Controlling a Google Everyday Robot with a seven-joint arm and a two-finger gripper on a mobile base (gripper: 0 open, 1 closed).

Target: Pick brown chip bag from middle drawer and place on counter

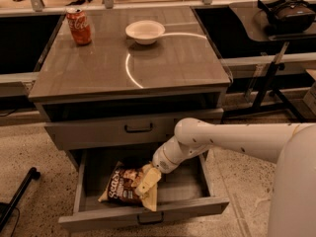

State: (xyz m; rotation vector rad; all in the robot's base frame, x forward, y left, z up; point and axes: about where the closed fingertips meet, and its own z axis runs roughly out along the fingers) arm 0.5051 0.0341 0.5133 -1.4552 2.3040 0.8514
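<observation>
The brown chip bag [121, 184] lies flat in the open middle drawer [98, 220], left of centre, with its white lettering facing up. My gripper [149, 190] reaches down into the drawer from the right and rests on the bag's right end, covering part of it. The white arm [232, 139] stretches in from the right edge. The counter [168, 65] is the glossy grey-brown top of the cabinet above.
A red soda can [79, 26] stands at the counter's back left and a white bowl [145, 31] at the back centre. The drawer above [98, 131] is shut. A dark side table with a headset [289, 11] stands at the right. A black stand leg [19, 196] lies on the floor at the left.
</observation>
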